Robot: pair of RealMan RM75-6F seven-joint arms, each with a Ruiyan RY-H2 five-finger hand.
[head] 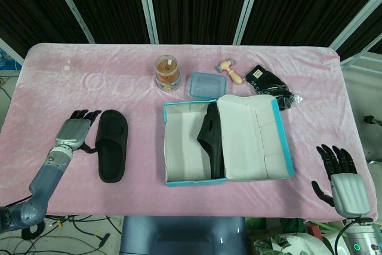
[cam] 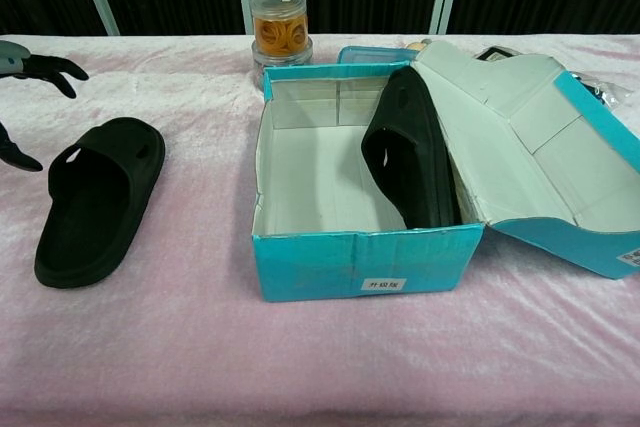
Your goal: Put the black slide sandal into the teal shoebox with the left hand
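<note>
A black slide sandal point(head: 112, 146) point(cam: 97, 196) lies flat on the pink cloth, left of the teal shoebox point(head: 191, 178) point(cam: 350, 258). The box stands open with its lid point(head: 250, 138) folded out to the right. A second black sandal point(head: 212, 138) point(cam: 410, 150) leans on edge inside the box, against its right wall. My left hand point(head: 76, 131) point(cam: 30, 63) hovers open just left of the loose sandal, fingers spread, thumb close to the sandal's side. My right hand point(head: 341, 174) is open at the table's right front corner, a short way right of the box's lid.
A clear jar with orange contents point(head: 168, 73) point(cam: 279, 27), a blue-lidded container point(head: 207, 85), a small wooden mallet point(head: 230, 71) and a black bundle point(head: 268, 83) sit behind the box. The table's front edge runs close below the sandal and box.
</note>
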